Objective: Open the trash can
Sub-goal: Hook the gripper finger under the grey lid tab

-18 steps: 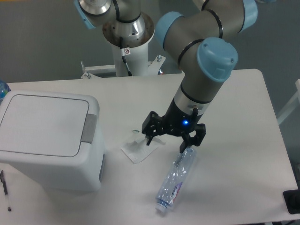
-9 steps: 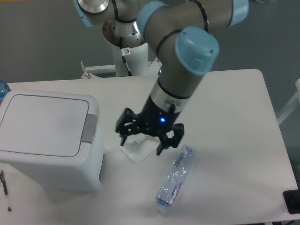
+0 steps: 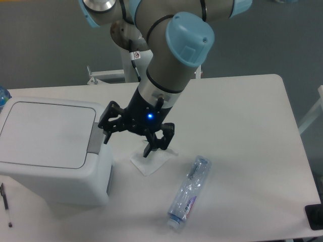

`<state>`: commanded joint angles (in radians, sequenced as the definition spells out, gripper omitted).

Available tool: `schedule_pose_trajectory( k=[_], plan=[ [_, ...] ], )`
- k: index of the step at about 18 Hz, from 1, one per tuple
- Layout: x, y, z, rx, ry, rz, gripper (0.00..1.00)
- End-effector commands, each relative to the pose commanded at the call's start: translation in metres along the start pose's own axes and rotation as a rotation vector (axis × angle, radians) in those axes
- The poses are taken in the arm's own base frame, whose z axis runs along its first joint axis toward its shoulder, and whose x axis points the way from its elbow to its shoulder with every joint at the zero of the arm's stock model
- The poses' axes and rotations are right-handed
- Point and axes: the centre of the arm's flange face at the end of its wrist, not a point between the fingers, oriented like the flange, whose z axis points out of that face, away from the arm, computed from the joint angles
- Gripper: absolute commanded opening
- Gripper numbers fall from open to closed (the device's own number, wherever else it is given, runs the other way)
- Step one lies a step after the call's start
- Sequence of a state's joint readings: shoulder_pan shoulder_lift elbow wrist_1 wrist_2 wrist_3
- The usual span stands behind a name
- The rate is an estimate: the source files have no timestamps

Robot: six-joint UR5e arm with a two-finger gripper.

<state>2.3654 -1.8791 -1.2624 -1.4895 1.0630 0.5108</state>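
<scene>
Trash can (image 3: 50, 146) sits at table's left edge, lid flat and shut, grey tab (image 3: 96, 137) on its right rim; my gripper (image 3: 128, 138) hangs spread and empty just right of that tab, above a scrap of paper (image 3: 151, 162). Best approach, I judge: bring one fingertip squarely over the tab's middle, then press straight down, not sideways, so the can doesn't skid.

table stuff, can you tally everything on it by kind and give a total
trash can: 1
plastic bottle: 1
scrap of paper: 1
pen: 1
Total: 4. A blue item at the left edge and a dark item at the right edge are cut off and not counted.
</scene>
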Motion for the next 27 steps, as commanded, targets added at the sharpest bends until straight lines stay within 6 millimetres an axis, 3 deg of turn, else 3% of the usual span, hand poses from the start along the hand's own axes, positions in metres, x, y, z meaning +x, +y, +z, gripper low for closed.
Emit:
schedule_pose_trajectory(
  k=[15,27],
  plan=[
    [-0.003,0.004,0.018,-0.029,0.004,-0.023,1.00],
    [-0.003,0.004,0.019,-0.029,0.004,-0.038,1.00]
  ],
)
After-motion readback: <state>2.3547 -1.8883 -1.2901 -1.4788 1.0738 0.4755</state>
